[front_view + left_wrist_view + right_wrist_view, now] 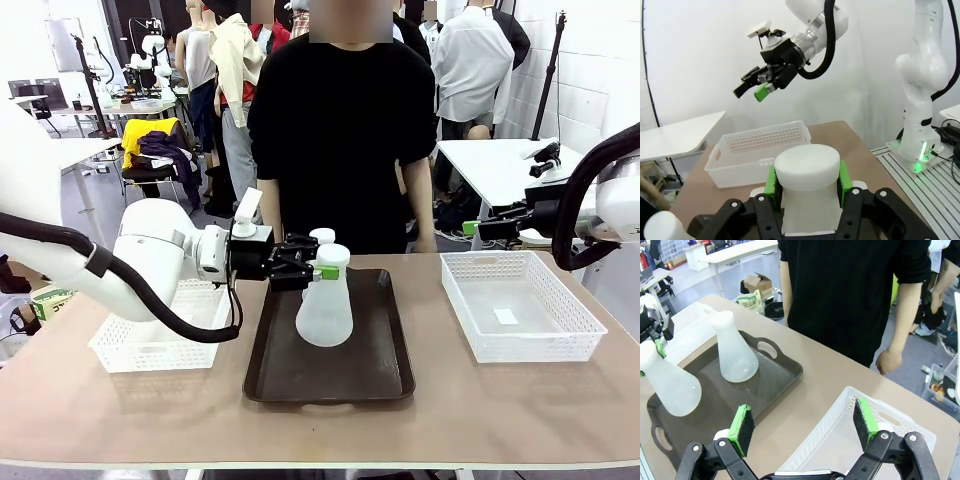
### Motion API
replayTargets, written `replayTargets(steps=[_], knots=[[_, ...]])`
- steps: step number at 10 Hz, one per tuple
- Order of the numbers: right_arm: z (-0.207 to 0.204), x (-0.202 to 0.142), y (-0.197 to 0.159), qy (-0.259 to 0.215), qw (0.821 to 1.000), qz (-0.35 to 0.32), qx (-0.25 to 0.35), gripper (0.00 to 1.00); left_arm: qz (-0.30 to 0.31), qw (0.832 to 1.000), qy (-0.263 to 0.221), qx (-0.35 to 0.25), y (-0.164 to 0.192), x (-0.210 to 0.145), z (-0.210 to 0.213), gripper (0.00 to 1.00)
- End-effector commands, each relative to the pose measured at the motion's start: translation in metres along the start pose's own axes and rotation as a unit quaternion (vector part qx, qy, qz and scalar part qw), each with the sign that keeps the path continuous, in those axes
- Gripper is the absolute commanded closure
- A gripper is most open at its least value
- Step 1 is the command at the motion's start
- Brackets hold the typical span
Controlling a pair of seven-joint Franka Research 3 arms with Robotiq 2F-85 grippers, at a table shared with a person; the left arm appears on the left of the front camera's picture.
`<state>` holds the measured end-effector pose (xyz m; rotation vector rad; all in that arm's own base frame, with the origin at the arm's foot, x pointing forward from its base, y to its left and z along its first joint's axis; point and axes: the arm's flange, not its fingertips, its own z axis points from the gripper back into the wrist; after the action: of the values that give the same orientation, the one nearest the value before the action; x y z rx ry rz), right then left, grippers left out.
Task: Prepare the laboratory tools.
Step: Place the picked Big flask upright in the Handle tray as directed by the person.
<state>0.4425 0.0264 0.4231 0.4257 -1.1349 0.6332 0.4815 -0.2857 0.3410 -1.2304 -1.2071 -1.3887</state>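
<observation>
Left gripper (312, 270) clenched on neck of upright frosted-white conical flask (324, 312), base directly below over dark brown tray (385, 375); right gripper (805, 427) released, farther off.

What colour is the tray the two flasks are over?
Dark brown, near black. The tray shows best in the front view, under both conical flasks.

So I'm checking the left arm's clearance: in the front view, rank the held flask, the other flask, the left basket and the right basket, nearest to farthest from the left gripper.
1. Held flask: its neck in the left gripper jaws, over the tray.
2. Other flask: just behind, person's side.
3. Left basket: under the left arm.
4. Right basket: far right.
</observation>
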Motion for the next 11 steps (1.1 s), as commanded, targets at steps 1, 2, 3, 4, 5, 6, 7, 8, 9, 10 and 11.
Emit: replayTargets(steps=[1, 2, 3, 4, 5, 6, 7, 8, 9, 10, 11], knots=[[0.001, -0.002, 0.001, 0.003, 1.0, -0.001, 0.0, 0.0, 0.024, 0.999, -0.013, -0.017, 0.006, -0.006, -0.001, 1.0], [0.001, -0.002, 0.001, 0.003, 1.0, -0.001, 0.0, 0.0, 0.027, 0.999, -0.016, -0.024, 0.006, -0.011, -0.001, 1.0], [0.001, -0.002, 0.001, 0.003, 1.0, -0.001, 0.0, 0.0, 0.032, 0.999, -0.024, -0.027, 0.004, -0.014, -0.001, 1.0], [0.001, -0.002, 0.001, 0.003, 1.0, -0.001, 0.0, 0.0, 0.033, 0.999, -0.026, -0.025, 0.002, -0.016, -0.001, 1.0], [0.001, -0.002, 0.001, 0.003, 1.0, -0.001, 0.0, 0.0, 0.035, 0.999, -0.021, -0.022, 0.001, -0.022, 0.0, 1.0], [0.001, -0.002, 0.001, 0.003, 1.0, -0.001, 0.0, 0.0, 0.039, 0.999, -0.02, -0.019, 0.0, -0.025, 0.002, 1.0], [0.001, -0.002, 0.001, 0.003, 1.0, -0.001, 0.0, 0.0, 0.045, 0.999, -0.014, -0.019, 0.0, -0.029, 0.003, 1.0], [0.001, -0.002, 0.001, 0.003, 1.0, -0.001, 0.0, 0.0, 0.05, 0.999, -0.01, -0.019, 0.0, -0.032, 0.004, 1.0], [0.001, -0.002, 0.001, 0.003, 1.0, -0.001, 0.0, 0.0, 0.056, 0.998, -0.006, -0.024, -0.001, -0.033, 0.004, 0.93], [0.001, -0.002, 0.001, 0.003, 1.0, -0.001, 0.0, 0.0, 0.059, 0.998, -0.002, -0.027, -0.001, -0.035, 0.004, 0.73], [0.001, -0.002, 0.001, 0.003, 1.0, -0.001, 0.0, 0.0, 0.062, 0.998, 0.0, -0.028, -0.001, -0.035, 0.004, 0.53]])
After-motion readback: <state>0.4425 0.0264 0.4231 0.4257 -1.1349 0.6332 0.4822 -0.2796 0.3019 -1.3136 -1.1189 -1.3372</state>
